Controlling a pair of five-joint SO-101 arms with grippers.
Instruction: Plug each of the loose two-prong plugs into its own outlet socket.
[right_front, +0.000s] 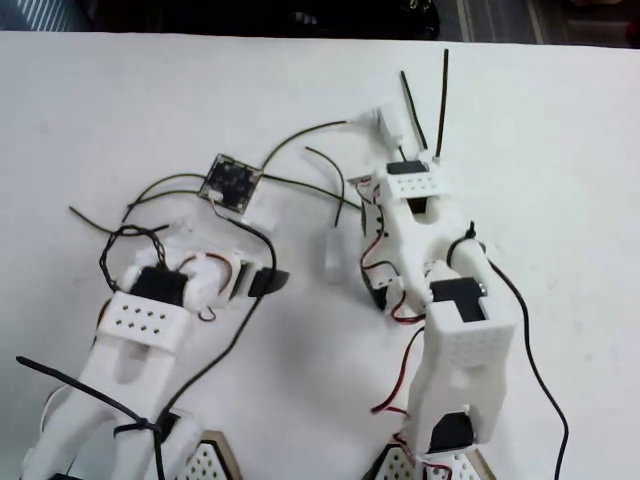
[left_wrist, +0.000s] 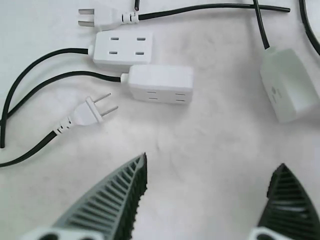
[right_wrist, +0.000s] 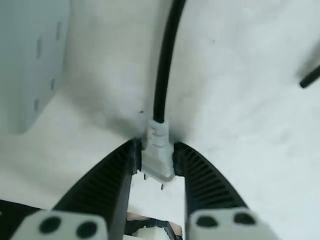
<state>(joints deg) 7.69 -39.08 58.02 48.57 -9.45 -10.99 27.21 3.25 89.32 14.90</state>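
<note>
Two loose plugs lie on the table (left_wrist: 215, 130) ahead of your left gripper (left_wrist: 213, 162). The near plug (left_wrist: 87, 114) is just beside the first outlet block (left_wrist: 161, 84), and the far plug (left_wrist: 107, 18) is by the second outlet block (left_wrist: 121, 47). The left fingers stand wide apart, holding nothing. Your right gripper (right_wrist: 156, 147) has its fingers clamped on the held plug (right_wrist: 157, 160), near the side outlet block (right_wrist: 32, 60).

We see a white table (right_front: 120, 110) — and above it a small square board (right_front: 232, 182), dark-faced, carried askew on the left arm near the middle.
</note>
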